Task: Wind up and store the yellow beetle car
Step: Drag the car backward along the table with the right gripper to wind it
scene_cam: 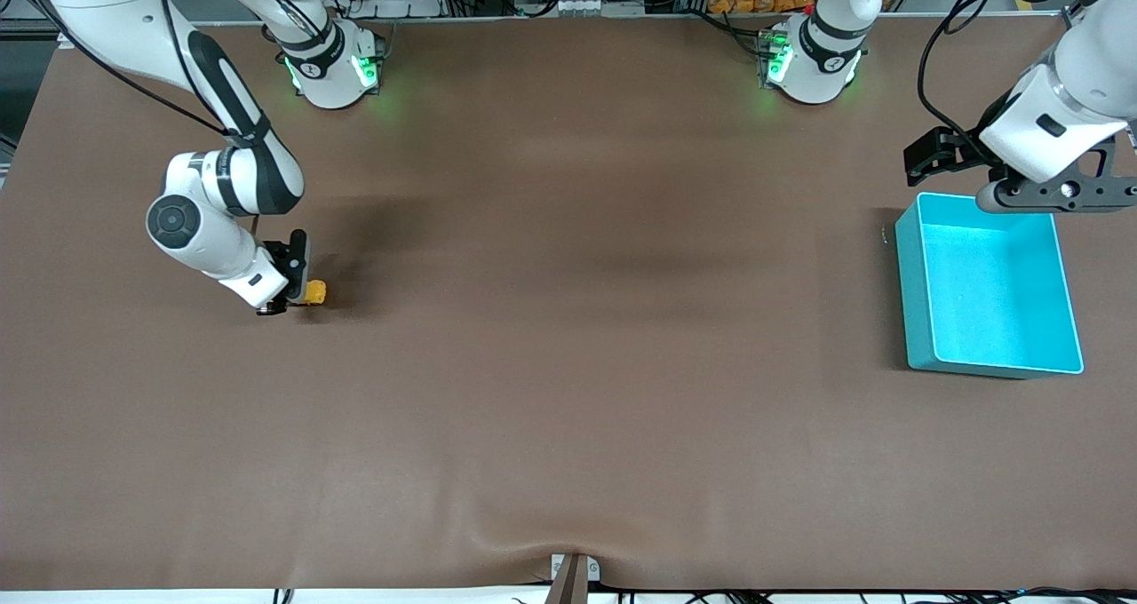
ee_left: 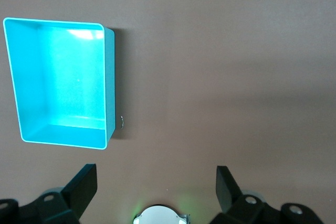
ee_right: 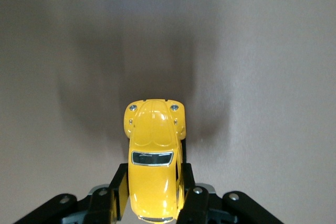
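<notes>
The yellow beetle car (ee_right: pixel 154 163) sits pinched between my right gripper (scene_cam: pixel 298 291) fingers, low on the table (scene_cam: pixel 568 364), well apart from the teal bin (scene_cam: pixel 915 266). My left gripper (scene_cam: pixel 1021 173) hangs spread above that bin's edge.

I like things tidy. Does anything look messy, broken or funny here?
Nothing stands out. The right gripper is shut on the yellow beetle car, the teal bin sits upright, and the open left gripper waits above it.
</notes>
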Controlling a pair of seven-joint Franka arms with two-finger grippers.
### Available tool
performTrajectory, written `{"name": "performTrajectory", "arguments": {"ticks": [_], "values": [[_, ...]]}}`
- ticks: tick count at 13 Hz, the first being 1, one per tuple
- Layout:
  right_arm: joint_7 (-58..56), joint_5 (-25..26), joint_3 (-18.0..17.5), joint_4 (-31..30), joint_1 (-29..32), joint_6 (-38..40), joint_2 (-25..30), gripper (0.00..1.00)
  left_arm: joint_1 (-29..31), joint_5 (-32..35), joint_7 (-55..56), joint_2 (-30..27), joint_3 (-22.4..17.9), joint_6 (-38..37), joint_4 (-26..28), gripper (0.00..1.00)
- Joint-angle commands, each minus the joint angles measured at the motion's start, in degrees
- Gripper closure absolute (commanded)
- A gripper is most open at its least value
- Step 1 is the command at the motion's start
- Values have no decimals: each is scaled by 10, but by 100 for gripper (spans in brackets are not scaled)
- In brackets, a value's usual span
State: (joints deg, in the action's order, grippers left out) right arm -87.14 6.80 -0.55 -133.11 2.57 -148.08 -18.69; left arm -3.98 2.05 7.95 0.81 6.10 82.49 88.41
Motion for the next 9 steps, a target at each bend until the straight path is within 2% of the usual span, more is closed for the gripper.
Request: {"name": "performTrajectory", "arguments": {"ticks": [1,9], "values": [[-30,9,-3,15,32,-18,-39,72,1,9,-6,-1,0,-4,-10,0],[-87,9,-3,35,101,-18,-60,72,1,6,-5,-2,0,-4,-10,0]]}}
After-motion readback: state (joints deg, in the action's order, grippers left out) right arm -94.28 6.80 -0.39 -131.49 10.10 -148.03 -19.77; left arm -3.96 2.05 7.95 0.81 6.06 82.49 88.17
